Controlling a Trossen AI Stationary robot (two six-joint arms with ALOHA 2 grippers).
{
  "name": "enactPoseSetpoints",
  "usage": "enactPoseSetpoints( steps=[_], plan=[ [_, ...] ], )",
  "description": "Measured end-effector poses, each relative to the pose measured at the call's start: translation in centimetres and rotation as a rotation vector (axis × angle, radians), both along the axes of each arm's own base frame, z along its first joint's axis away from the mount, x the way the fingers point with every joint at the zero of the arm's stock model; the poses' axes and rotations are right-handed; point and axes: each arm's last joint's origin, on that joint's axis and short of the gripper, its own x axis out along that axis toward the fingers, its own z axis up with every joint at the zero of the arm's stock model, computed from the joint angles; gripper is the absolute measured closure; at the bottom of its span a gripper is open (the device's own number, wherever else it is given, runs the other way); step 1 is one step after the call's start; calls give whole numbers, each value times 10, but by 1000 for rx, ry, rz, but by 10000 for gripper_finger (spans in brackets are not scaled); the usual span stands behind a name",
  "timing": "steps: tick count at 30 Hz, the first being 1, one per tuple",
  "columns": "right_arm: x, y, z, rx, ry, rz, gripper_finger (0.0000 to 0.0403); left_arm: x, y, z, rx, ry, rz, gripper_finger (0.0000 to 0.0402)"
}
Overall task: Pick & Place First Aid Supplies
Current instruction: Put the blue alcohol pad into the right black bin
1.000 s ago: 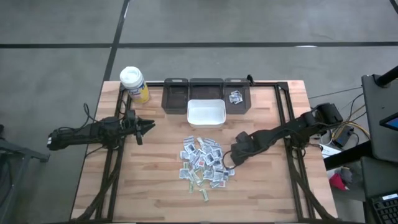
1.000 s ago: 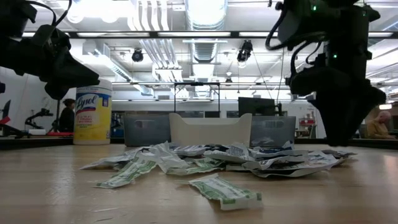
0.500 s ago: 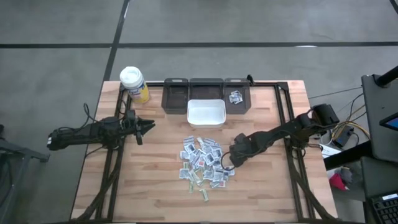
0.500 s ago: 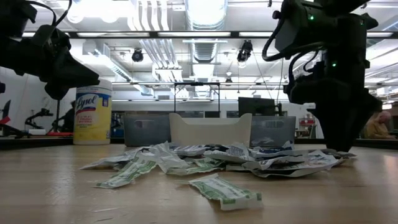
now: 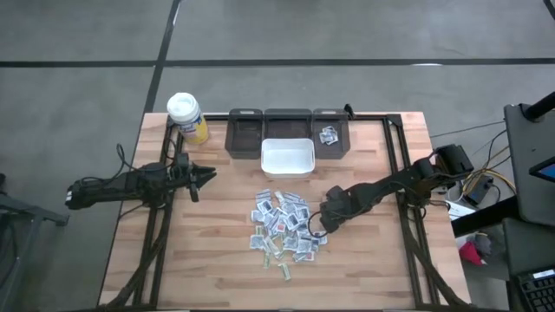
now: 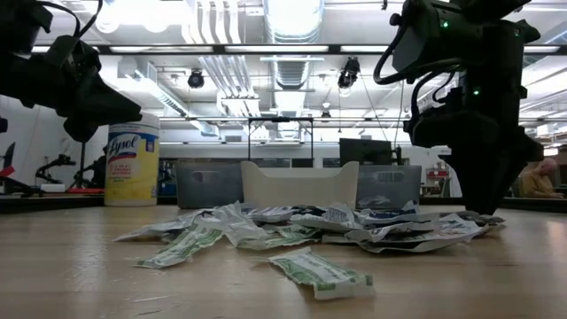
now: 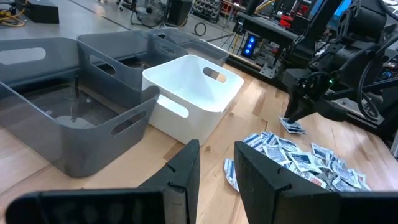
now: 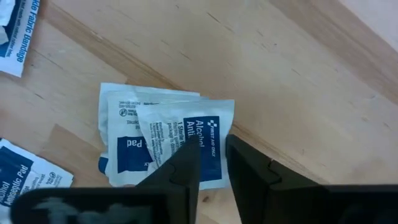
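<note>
Best to finish pinching low against the pale wooden surface (image 5: 364, 260) so only the top white alcohol-pad packet with blue print (image 8: 186, 146) comes away, then lift straight up. Right gripper (image 8: 210, 163) down at the near-right edge of the scattered packets, fingers narrowed to a slim gap over that packet's edge, grip not yet certain. Left gripper (image 7: 214, 165) parked well off, slightly parted, holding nothing.

White, blue and green paper on pale striped wood!

The packets (image 5: 284, 225) mid-frame are white with blue, red and green print; the alcohol pad packet (image 8: 168, 140) shows navy blocks. Above sits a plain white bin (image 5: 288, 157), backed by smoke-grey bins (image 5: 288, 124). Upper left, a yellow bottle (image 5: 187, 117) with a white cap. The table (image 5: 217, 260) is blond planks with a black frame.
</note>
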Motion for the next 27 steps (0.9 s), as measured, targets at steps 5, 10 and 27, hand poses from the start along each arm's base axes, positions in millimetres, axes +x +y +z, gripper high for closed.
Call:
enactPoseSetpoints(
  steps=[5, 10, 27],
  plan=[
    [1, 0, 0, 6, -7, -22, 375, 0, 0, 0, 0, 0, 0, 307],
    [1, 0, 1, 11, -6, -23, 393, 0, 0, 0, 0, 0, 0, 307],
    [-20, -4, 43, 67, -91, -107, 394, 0, 0, 0, 0, 0, 0, 307]
  ],
)
